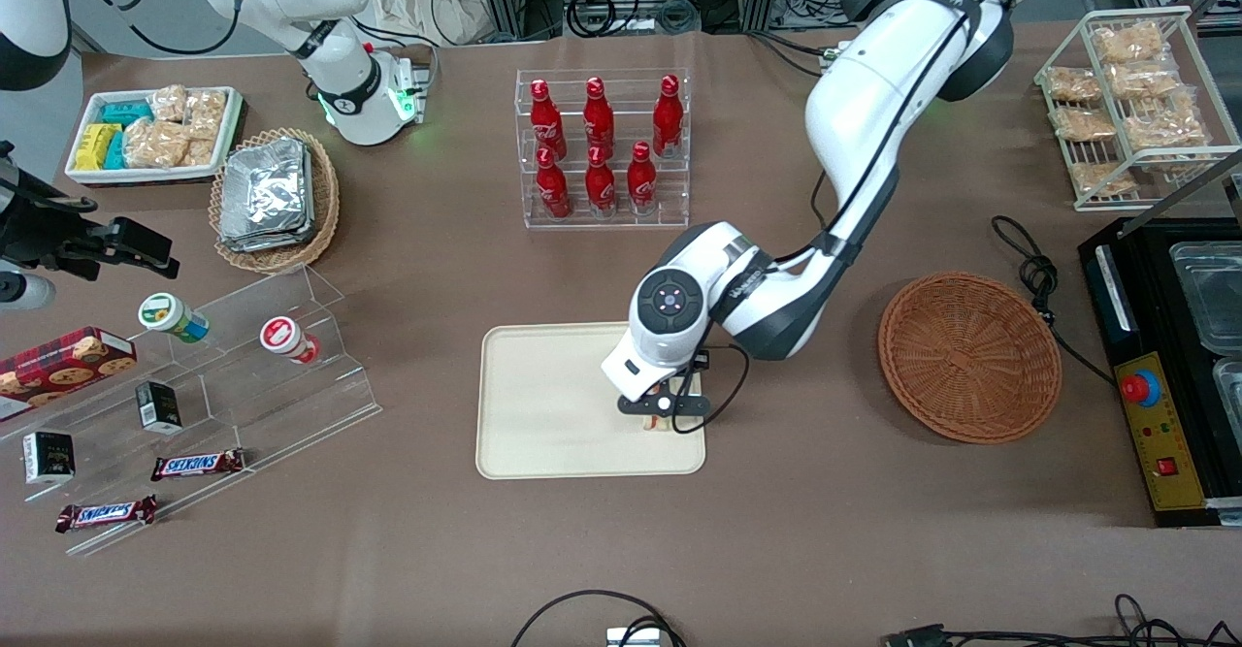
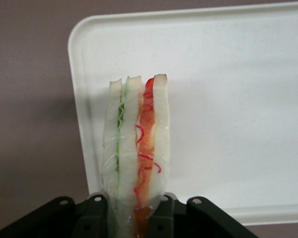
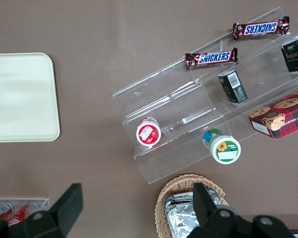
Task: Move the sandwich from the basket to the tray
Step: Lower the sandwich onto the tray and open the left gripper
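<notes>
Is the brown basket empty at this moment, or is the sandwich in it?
Empty: the basket shows only bare wicker. The gripper holds the sandwich over the tray.

My gripper is matt black plastic, just above the tray, and its jaws press on the sandwich. The sandwich has soft white bread in a clear, shiny wrap. The tray is smooth, cream plastic and a bit shiny. The basket, beside the tray, is rough brown wicker. The bench under the tray looks like dull brown cloth.
</notes>
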### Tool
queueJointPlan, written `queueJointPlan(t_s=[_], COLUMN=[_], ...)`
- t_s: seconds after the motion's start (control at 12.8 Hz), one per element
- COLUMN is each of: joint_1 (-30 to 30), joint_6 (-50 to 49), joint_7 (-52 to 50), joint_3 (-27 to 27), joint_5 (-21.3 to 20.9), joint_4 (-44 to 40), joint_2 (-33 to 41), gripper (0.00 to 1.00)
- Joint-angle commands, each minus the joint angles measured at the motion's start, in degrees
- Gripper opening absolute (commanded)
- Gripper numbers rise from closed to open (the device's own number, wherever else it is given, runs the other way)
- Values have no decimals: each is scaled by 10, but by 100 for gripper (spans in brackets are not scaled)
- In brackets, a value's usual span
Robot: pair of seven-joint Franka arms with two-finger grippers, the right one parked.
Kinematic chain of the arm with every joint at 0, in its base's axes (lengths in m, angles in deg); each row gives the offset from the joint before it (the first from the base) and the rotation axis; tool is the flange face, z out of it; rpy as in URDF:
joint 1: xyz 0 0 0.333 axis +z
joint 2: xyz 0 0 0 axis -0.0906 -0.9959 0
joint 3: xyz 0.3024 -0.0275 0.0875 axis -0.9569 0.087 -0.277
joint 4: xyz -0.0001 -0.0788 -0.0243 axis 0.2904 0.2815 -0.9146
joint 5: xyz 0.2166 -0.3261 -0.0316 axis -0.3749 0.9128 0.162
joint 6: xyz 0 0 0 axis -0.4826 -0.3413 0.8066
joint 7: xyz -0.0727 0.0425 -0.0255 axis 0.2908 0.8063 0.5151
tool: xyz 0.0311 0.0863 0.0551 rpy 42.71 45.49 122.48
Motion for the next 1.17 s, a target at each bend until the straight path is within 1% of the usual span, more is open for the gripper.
queueJointPlan(t_s=[0.0, 0.16, 0.31, 0.47, 0.63, 0.7, 1.02, 1.1], joint_1=[-15, -15, -15, -15, -15, -15, -15, -15], joint_6=[7, 13, 13, 16, 19, 23, 27, 31], joint_7=[-9, -9, -9, -10, -11, -11, -27, -28], joint_3=[-11, -11, -11, -11, -11, -11, -11, -11], joint_5=[-12, -12, -12, -12, -12, -12, -12, -12], joint_4=[-31, -30, -29, -28, -27, -25, -23, -23], joint_2=[-27, -33, -36, -38, -39, -39, -43, -43], gripper=[4, 4, 8, 16, 20, 23, 38, 44])
